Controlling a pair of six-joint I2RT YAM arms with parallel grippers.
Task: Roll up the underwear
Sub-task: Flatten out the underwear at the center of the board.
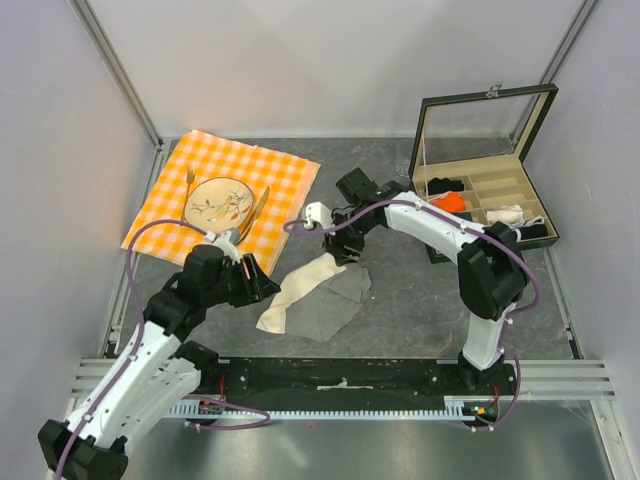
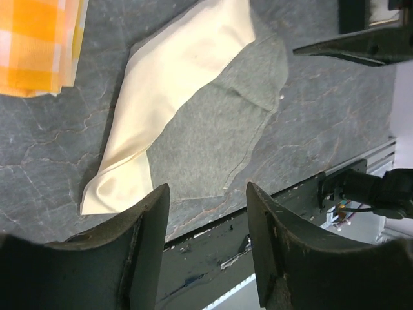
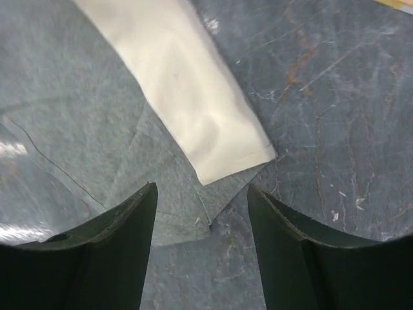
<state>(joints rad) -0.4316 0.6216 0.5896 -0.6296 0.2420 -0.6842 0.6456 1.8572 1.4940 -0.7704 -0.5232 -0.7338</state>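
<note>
left hand (image 1: 268, 287) released, empty, just beside near-left end of underwear (image 1: 322, 298) | underwear lay flat on tabletop (image 1: 420, 310) between hands, long axis near-left to far-right | right hand (image 1: 343, 252) released, empty, above far-right end; seemed nearer

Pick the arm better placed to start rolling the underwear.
Right, probably. The right pincer is open, close over a corner of the underwear, at the end of its cream strip. The left pincer, also open, looks farther back from the cloth.
</note>
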